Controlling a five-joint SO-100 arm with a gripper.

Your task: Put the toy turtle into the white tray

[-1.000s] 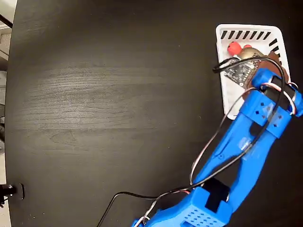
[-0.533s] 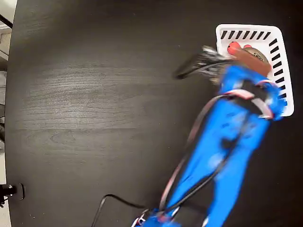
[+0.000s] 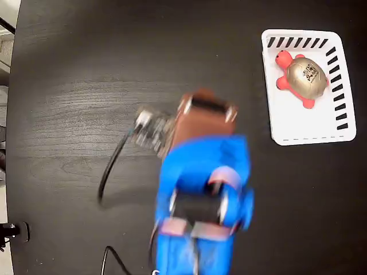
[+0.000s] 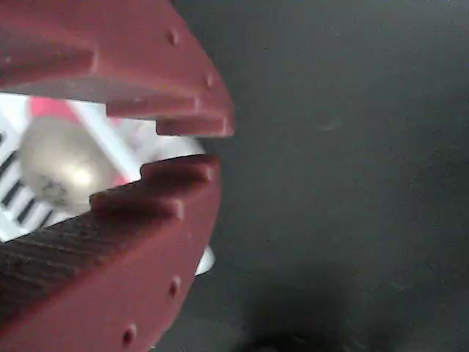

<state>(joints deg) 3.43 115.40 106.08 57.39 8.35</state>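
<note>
One toy turtle (image 3: 303, 77) sits inside the white tray (image 3: 307, 133), and I can see it plainly in the fixed view: red head toward the tray's upper left corner, gold shell with a dark mark on top, red legs poking out at the sides. It lies in the upper half of the tray, with the lower half bare white. The tray is at the upper right of the dark table (image 3: 86, 114), its slanted dark slots along the top and right edges.

My blue arm (image 3: 200, 189) is well apart from the tray, out over the middle of the table and smeared with motion blur. A black cable (image 3: 112, 163) loops off its left side.

From the wrist view, the gripper (image 4: 192, 150) shows its two dark red toothed jaws with a narrow gap between them, nothing held, tips not quite touching. Through that gap I catch the turtle's gold shell (image 4: 62, 161) and a bit of white tray (image 4: 22, 213), both blurred, off to the left. On the right it's plain dark tabletop.
</note>
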